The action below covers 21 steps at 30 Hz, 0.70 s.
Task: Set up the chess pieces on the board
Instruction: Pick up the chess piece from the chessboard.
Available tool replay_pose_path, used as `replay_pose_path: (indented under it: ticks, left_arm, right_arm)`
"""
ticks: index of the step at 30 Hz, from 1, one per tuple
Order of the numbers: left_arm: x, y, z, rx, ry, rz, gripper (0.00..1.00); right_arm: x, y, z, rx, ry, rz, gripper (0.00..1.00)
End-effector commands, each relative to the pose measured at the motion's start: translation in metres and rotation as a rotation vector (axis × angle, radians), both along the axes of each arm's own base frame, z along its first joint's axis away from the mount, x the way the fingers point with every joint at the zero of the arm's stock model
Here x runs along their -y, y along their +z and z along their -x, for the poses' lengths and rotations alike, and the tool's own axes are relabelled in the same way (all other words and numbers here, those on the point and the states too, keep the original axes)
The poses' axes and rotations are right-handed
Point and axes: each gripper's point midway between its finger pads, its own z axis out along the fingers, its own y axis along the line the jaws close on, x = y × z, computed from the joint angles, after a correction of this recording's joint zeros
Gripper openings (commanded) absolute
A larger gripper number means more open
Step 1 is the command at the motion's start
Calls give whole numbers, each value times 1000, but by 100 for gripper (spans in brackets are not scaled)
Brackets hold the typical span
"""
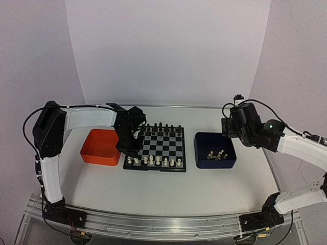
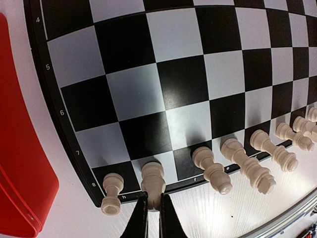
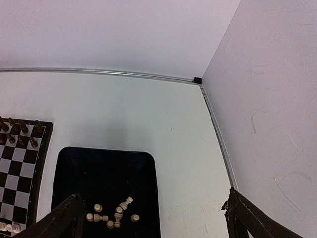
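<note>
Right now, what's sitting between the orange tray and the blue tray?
The chessboard sits between the orange tray and the blue tray. The top view shows all three in a row.

Board: we see a smooth, glossy face with soft glare.
Chess pieces: cream plastic, smooth, faintly shiny.
Orange tray: glossy plastic.
Blue tray: matt plastic, we judge.
Table: white, matt, finely grained.
Rail: bare metal.
</note>
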Motion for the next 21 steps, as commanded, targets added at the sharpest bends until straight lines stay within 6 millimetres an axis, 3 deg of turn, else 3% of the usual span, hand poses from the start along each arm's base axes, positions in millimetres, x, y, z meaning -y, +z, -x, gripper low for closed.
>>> replay_pose_path:
  ticks: [1, 21]
  left_arm:
    - [5, 11, 0, -10, 12, 7, 0]
    - [10, 14, -1, -28, 12, 7, 0]
  right_arm:
    - [4, 10, -1, 40, -26, -26, 95]
    - [-3, 3, -3, 11, 10, -21, 95]
